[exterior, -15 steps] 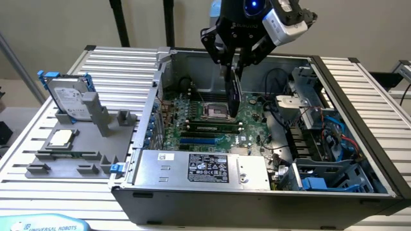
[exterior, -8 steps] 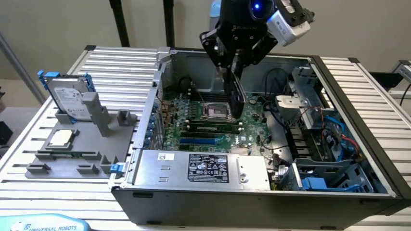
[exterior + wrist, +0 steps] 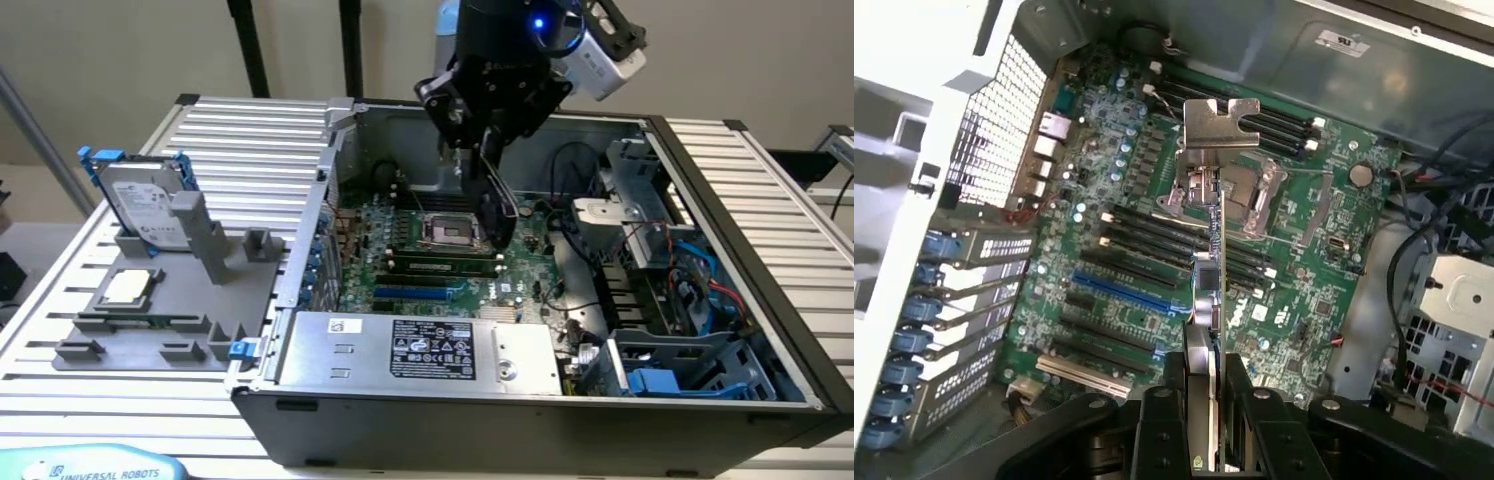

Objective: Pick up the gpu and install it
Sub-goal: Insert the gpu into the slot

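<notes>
My gripper [image 3: 483, 150] hangs inside the open computer case [image 3: 747, 230], shut on the gpu [image 3: 497, 208]. The card hangs edge-on below the fingers, above the motherboard [image 3: 400, 270] near the CPU socket [image 3: 447, 232], and does not touch the board. In the wrist view the gpu [image 3: 1210, 270] runs away from my gripper [image 3: 1206, 405] as a thin edge, its silver end bracket [image 3: 1219, 125] at the far end over the socket. Black fingers [image 3: 1159, 430] clamp it on both sides. The blue expansion slot [image 3: 1124, 290] lies off to one side of the card.
A grey fixture [image 3: 174, 320] at the exterior view's left holds a silver hard drive with blue rails [image 3: 140, 205] and a square CPU chip [image 3: 127, 287]. The power supply [image 3: 414, 350] sits along the case's near side. Cables and drive bays [image 3: 667, 280] crowd the case's right.
</notes>
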Motion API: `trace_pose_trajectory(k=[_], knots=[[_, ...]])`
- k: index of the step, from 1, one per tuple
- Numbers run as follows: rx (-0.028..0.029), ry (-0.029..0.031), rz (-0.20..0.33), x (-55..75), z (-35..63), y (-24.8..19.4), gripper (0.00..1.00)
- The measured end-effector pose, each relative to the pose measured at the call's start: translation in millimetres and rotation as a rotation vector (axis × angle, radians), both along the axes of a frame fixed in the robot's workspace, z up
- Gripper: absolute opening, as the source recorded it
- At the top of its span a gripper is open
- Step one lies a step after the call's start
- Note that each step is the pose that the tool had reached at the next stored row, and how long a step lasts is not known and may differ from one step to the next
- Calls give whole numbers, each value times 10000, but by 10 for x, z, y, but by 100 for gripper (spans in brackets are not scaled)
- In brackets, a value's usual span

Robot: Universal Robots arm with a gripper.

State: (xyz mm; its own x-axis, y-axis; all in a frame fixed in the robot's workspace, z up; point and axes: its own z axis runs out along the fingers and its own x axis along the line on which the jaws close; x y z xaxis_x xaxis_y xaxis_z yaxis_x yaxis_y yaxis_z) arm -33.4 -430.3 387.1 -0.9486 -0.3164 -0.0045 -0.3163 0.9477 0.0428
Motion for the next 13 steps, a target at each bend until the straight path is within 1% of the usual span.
trace_pose_trajectory(k=[13], knots=[[0,0,2377,0,-118,0,27]])
